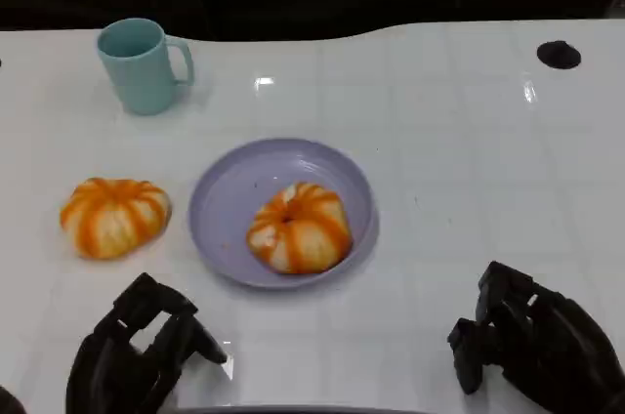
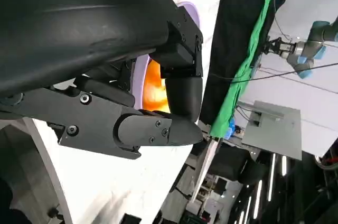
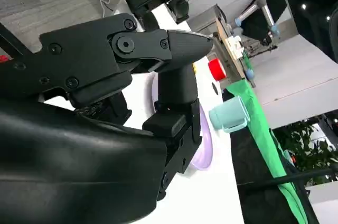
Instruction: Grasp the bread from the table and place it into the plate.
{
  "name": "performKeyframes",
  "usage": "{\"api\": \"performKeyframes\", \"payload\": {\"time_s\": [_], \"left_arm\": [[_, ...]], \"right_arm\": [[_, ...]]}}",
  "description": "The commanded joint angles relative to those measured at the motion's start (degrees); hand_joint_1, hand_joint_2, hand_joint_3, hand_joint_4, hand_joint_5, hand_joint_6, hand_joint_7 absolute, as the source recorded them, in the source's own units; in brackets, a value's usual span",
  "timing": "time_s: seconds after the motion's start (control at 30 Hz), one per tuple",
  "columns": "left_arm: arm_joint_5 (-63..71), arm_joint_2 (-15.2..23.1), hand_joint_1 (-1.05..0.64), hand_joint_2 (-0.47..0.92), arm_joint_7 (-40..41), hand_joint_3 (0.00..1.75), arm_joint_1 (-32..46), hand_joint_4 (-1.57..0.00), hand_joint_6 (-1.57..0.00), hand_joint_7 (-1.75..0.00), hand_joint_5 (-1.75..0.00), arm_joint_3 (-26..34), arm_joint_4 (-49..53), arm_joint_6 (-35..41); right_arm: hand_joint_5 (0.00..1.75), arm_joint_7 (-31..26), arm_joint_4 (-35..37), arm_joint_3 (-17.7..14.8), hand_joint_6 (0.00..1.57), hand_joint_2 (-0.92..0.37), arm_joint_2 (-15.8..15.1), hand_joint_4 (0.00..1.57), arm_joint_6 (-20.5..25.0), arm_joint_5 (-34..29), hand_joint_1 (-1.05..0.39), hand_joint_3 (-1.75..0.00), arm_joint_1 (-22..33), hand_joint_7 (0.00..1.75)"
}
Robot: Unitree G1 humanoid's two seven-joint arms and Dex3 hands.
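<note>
One bread [image 1: 299, 227] already sits in the plate [image 1: 227, 201], a little toward my right side of it, resting on the plate's floor and close to the rim. A second bread [image 1: 114, 216] lies on the bench [image 1: 469, 160] just beside the plate, on my left and apart from its rim — that one is the piece I judge I have yet to fetch, since it is on the bare top and within my left arm's reach.

My left hand [image 1: 137, 351] hangs low at the near edge, short of that bread, holding nothing; its fingers look curled together, so I would call it shut. My right hand [image 1: 532, 346] waits at the near edge too, well apart from the plate, with nothing in it; its fingers seem bunched, but I cannot tell for certain how wide they stand.

Farther back a mug [image 1: 142, 64] stands upright, handle turned toward the plate — far enough off that a reach to the bread should not brush it. A small dark disc [image 1: 558, 54] lies in the far right corner.
</note>
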Motion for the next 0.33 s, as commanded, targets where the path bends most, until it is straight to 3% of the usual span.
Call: {"api": "performKeyframes", "payload": {"time_s": [0.03,0.33], "left_arm": [[-0.8,0.8,-0.53,0.92,-0.4,0.25,-0.2,-0.60,-0.49,-1.53,-1.75,0.4,0.5,-0.3],[-0.8,1.4,-0.52,0.92,-1.1,0.27,-1.2,-0.60,-0.48,-1.54,-1.75,0.6,2.2,-0.7]], "right_arm": [[1.75,0.3,0.6,-1.2,0.67,-0.92,-0.1,0.90,-0.9,0.5,-0.53,-0.34,-0.6,1.75],[1.75,1.4,2.9,-1.4,0.64,-0.92,-0.4,0.87,-1.7,0.4,-0.51,-0.37,-1.9,1.75]]}}
